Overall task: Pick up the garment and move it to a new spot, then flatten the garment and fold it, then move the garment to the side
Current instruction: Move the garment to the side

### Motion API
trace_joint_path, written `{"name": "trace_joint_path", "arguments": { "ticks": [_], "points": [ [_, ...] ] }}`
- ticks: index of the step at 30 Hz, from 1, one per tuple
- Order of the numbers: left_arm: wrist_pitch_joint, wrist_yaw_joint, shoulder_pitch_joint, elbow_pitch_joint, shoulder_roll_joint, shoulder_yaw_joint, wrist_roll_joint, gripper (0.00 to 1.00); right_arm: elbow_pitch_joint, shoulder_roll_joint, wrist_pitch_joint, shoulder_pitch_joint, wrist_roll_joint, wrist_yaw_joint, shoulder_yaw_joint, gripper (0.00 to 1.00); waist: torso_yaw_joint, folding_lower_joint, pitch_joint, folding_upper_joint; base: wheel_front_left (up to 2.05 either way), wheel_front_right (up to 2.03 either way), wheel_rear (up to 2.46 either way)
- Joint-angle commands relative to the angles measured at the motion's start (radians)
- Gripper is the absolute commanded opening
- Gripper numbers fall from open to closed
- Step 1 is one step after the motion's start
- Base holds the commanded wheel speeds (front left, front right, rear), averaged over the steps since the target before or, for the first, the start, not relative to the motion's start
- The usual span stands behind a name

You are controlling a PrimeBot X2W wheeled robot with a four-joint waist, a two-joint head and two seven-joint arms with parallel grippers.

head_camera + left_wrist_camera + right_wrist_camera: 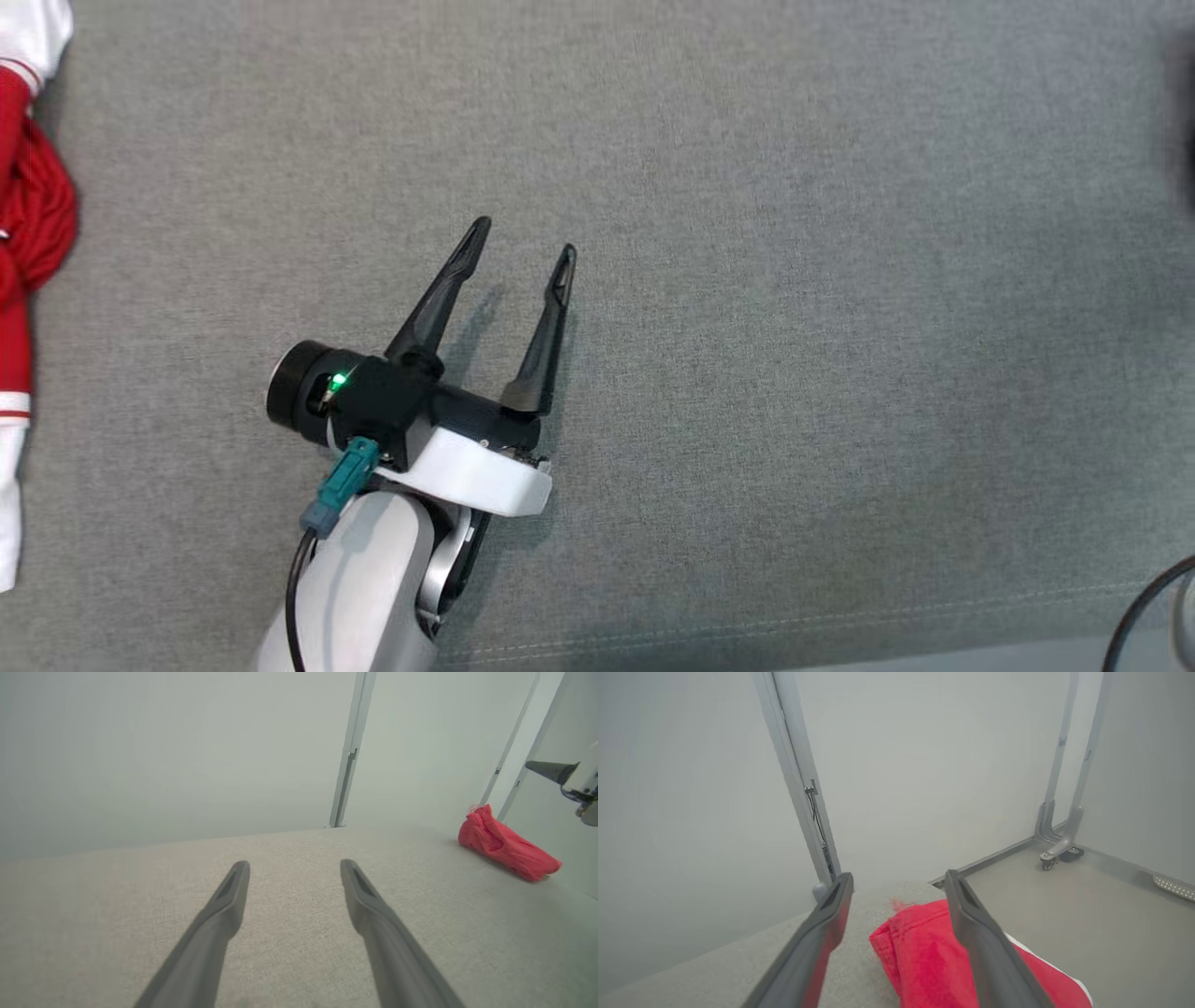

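A crumpled red garment [924, 952] with a white edge lies near the corner of the grey fabric table [859, 980]. My right gripper [897, 877] hovers over it, open, its fingers to either side of the cloth's near end and nothing held. From the left wrist view the same red bundle [507, 849] lies far off to the right, with a dark finger [546, 769] of the other arm above it. My left gripper [523, 238] is open and empty over bare table [794, 327]. A red and white garment [33, 215] shows at the head view's left edge.
The table's front seam [840, 621] runs along the bottom, with a dark cable [1134, 616] at the lower right. Beyond the table are grey frame posts [803, 812], a wheeled foot [1057, 851] and the floor [1111, 914]. A blurred dark shape [1184, 121] sits at the right edge.
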Motion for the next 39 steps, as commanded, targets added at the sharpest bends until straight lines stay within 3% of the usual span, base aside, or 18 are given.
{"name": "trace_joint_path", "arguments": {
  "ticks": [1, 12, 21, 31, 39],
  "points": [
    [0.001, 0.021, 0.023, -0.008, 0.003, 0.045, -0.035, 1.0, -0.021, 0.007, -0.009, 0.048, 0.053, 0.004, 0.112, 1.0, 0.041, 0.0, -0.094, 0.0, 0.0, 0.0, 0.0],
    [0.001, 0.053, 0.116, 0.031, 0.002, 0.12, -0.087, 1.0, -0.11, -0.002, -0.009, 0.348, 0.344, 0.004, 0.584, 1.0, 0.116, 0.0, -0.303, 0.0, 0.0, 0.0, 0.0],
    [0.001, 0.051, 0.252, -0.006, 0.002, 0.182, -0.08, 1.0, -0.317, -0.018, -0.009, 0.603, 0.533, 0.004, 0.806, 1.0, 0.128, 0.0, -0.448, 0.0, 0.0, 0.0, 0.0],
    [0.001, 0.017, 0.338, -0.081, 0.002, 0.211, -0.048, 1.0, -0.572, -0.016, -0.009, 0.863, 0.528, 0.004, 0.86, 1.0, 0.138, 0.0, -0.502, 0.0, 0.0, 0.0, 0.0],
    [0.001, 0.056, 0.417, -0.063, 0.002, 0.236, -0.016, 1.0, -0.748, 0.015, -0.009, 1.056, 0.506, 0.004, 0.793, 1.0, 0.145, 0.0, -0.543, 0.0, 0.0, 0.0, 0.0]
  ]
}}
